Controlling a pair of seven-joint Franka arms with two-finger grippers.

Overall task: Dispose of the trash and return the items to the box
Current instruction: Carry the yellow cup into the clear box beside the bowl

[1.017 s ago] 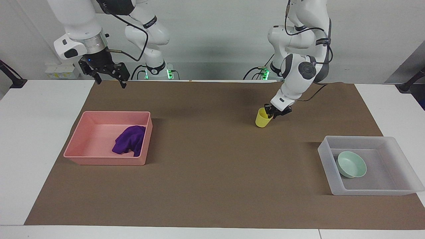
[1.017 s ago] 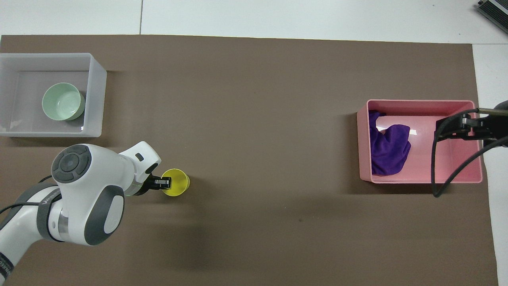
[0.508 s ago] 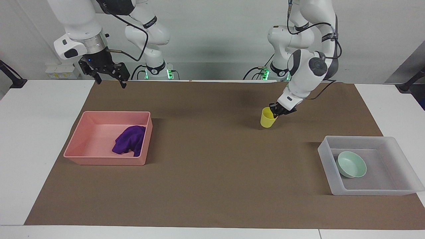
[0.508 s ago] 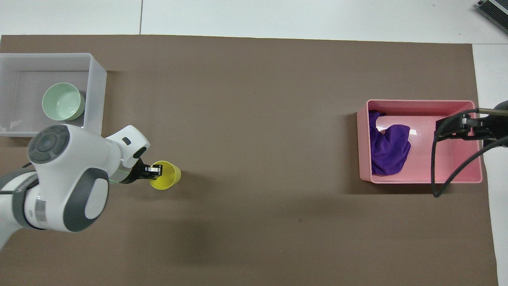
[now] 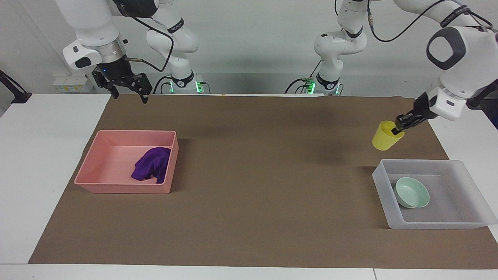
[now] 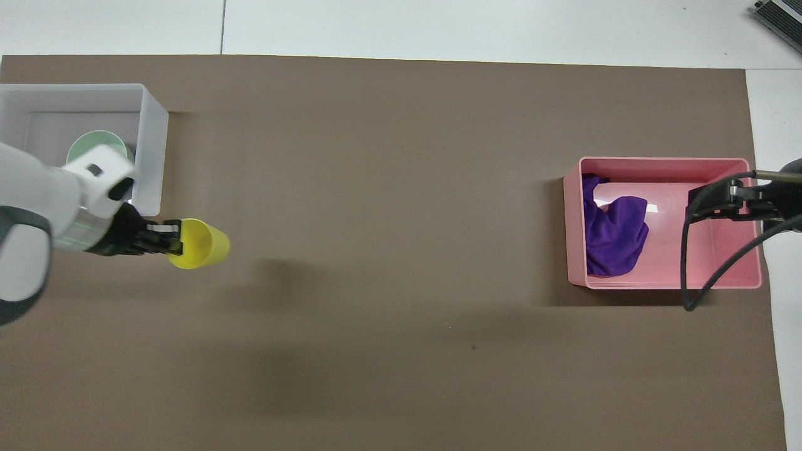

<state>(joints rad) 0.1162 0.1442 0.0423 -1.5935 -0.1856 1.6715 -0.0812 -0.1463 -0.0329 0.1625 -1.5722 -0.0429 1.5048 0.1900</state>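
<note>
The yellow cup [image 5: 384,135] is held clear of the desk [image 5: 46,163] by the left gripper [image 5: 399,128], which is pinched on the cup's rim, one finger inside the mouth and one outside. The cup is carried tilted, over the brown mat [image 5: 249,202] toward the left arm's end of the desk, just short of the translucent box [image 5: 393,223] on the robots' side. A rim pinch is judged to have been chosen because the cup's body is too wide for the jaws. The tilt is judged a consequence of the slanted wrist.

The box stands at the left arm's end of the desk, on the mat's corner farthest from the robots. The mint-green bowl [image 5: 411,192] already lies in it, against the wall toward the desk's middle. The part of the box floor toward the desk's end edge is bare and is judged the likely place for the cup.

The purple cloth [image 5: 152,165] lies in the pink tub [image 5: 120,188], which stands toward the right arm's end of the desk. The trash is therefore judged disposed of.

The right gripper [image 5: 128,91] is held spread and empty, waiting, over the pink tub at the right arm's end.

One item is judged outstanding. The risk noted is a snag on the box wall if the cup is lowered too soon.
</note>
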